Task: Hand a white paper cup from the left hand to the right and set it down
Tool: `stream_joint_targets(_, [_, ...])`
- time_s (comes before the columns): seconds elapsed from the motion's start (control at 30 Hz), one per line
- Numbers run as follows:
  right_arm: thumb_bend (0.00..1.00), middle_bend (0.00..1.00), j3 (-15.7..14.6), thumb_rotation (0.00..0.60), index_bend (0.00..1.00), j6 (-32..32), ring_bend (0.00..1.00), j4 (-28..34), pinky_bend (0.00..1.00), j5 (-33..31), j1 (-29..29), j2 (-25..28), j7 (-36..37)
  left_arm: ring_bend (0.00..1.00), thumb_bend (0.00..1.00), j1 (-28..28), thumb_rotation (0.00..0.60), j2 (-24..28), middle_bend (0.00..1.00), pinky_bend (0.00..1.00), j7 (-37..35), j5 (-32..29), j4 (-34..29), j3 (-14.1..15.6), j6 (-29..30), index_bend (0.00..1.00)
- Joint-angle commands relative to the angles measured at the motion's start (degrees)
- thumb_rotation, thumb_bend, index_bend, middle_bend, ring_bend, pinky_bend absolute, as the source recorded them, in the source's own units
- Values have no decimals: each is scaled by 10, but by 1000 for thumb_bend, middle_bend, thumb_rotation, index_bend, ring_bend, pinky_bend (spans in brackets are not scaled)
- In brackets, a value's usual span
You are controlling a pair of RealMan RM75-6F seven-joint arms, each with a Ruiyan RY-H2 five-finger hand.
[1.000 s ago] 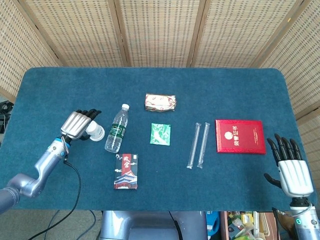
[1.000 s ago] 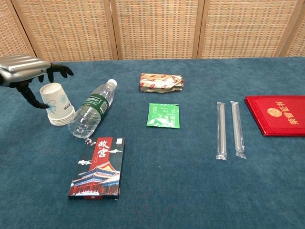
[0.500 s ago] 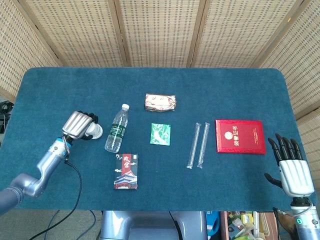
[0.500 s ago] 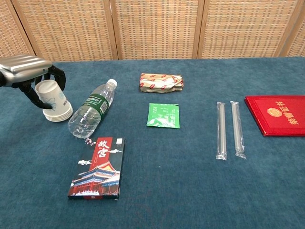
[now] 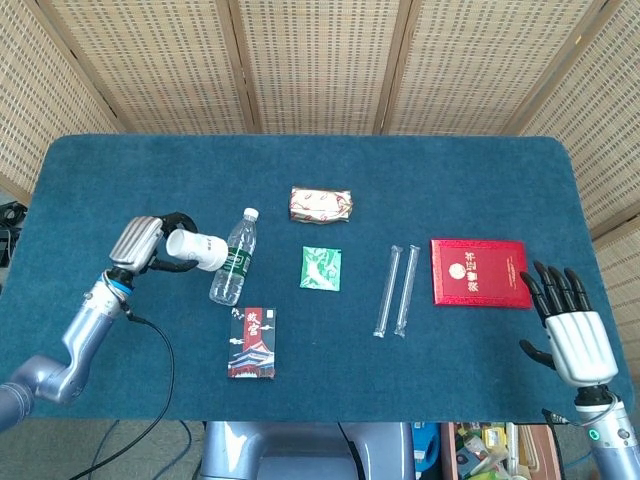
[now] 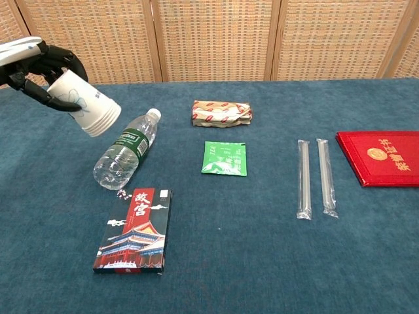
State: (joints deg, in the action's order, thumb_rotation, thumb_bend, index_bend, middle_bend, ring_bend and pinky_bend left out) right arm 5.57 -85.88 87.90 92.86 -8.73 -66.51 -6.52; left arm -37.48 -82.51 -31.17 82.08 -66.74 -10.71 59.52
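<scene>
My left hand (image 5: 145, 243) (image 6: 34, 64) grips a white paper cup (image 5: 197, 250) (image 6: 87, 104), really a short stack of nested cups, and holds it tilted in the air at the left of the table, above and left of a lying water bottle (image 5: 233, 259) (image 6: 125, 150). The cup's wide end points right and down. At the table's front right corner my right hand (image 5: 568, 328) hovers open with fingers spread, holding nothing; only the head view shows it.
On the blue table (image 5: 320, 380) lie a wrapped snack (image 5: 321, 203), a green sachet (image 5: 321, 268), two clear-wrapped straws (image 5: 396, 290), a red booklet (image 5: 480, 272) near my right hand, and a picture box (image 5: 252, 342) at the front left.
My left hand has closed on the cup stack and lifted it off the table, tilting it sideways. My right hand has stayed almost in place.
</scene>
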Motion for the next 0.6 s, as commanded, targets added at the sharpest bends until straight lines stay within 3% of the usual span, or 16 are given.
stream_joint_targets(0.03, [0,0,5,600,21,-8,0,-56,0,45,-30,-11,38,527,203,9,600,21,482,500,-244,-27,-64,-32,-18,461])
stream_joint_targets(0.43, [0,0,26,600,148,-32,0,-171,0,123,-122,-24,153,527,203,-59,600,-55,482,500,-467,-51,-52,-58,-137,461])
stream_joint_targets(0.6, [0,0,34,600,207,-32,0,-209,0,146,-170,-23,195,527,203,-99,600,-102,482,500,-489,-49,-23,-66,-177,461])
